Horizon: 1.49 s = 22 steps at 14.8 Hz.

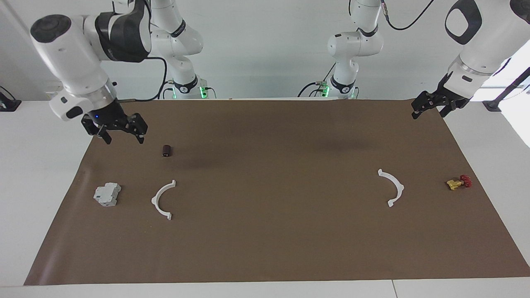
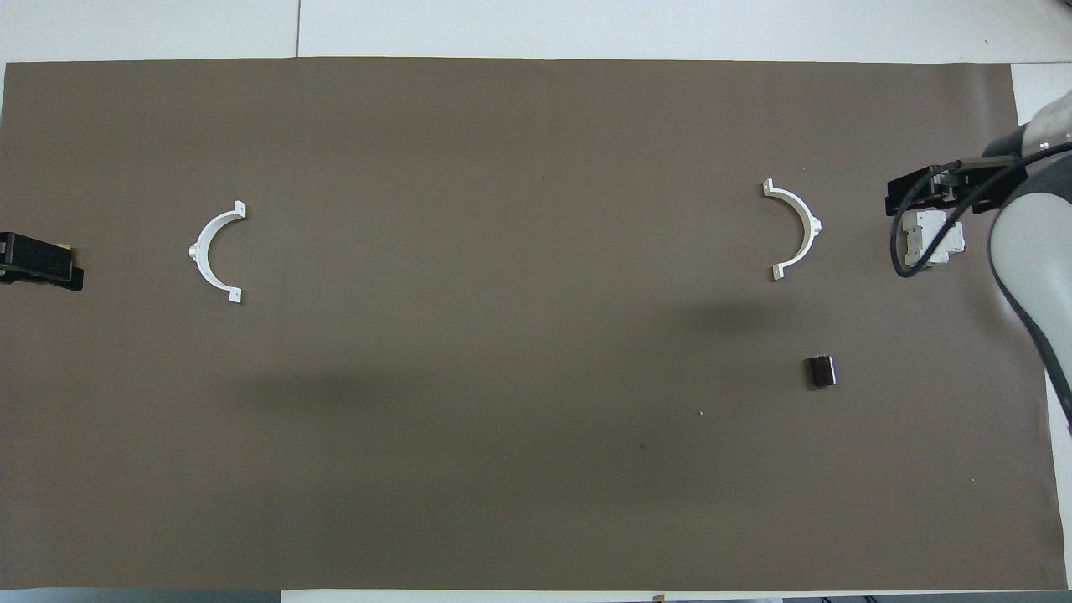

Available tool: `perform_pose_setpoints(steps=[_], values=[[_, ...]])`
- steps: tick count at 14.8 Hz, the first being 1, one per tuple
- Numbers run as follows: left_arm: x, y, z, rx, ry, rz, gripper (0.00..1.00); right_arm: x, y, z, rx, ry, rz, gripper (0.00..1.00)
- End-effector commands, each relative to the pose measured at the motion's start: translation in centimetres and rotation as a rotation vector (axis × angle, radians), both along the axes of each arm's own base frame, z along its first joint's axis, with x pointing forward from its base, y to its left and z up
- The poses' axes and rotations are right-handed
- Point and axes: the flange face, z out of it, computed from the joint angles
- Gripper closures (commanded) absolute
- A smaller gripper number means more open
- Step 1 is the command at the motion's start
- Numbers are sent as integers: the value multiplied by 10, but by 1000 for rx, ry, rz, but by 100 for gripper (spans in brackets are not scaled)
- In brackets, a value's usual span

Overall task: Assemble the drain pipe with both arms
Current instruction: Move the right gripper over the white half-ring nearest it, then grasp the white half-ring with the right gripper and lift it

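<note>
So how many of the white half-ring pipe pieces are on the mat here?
2. One half-ring lies toward the right arm's end, beside the grey box. The other half-ring lies toward the left arm's end, beside a small red and yellow part. Neither is gripped; none looks hidden.

Both views are evenly and brightly lit from above. Soft, diffuse shadows are cast on the brown mat (image 1: pixel 265 231), darkest at 12 o'clock of centre in the facing view and at 7 and 3 o'clock in the overhead view. Window glare is blown out at 2 o'clock in the facing view. Focus is sharp throughout.
</note>
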Motion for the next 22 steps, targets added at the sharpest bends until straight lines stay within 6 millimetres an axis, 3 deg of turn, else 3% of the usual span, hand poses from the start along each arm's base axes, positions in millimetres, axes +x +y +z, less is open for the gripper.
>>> perform_pose_setpoints(steps=[1,4,8,16,19,22], values=[[-8,-2,2,-2,-2,10,0,21,-8,-52,8,3,70,0],[-8,-2,2,-2,-2,10,0,30,-11,-111,17,-7,70,2],[-8,-2,2,-2,-2,10,0,8,-2,-156,44,12,62,15],[-8,-3,2,-2,-2,7,0,-7,-5,-168,40,35,139,57],[-12,1,1,-3,18,14,0,-10,-8,-171,41,44,137,63],[-12,-4,2,-2,21,11,0,-6,-2,-167,40,32,144,88]])
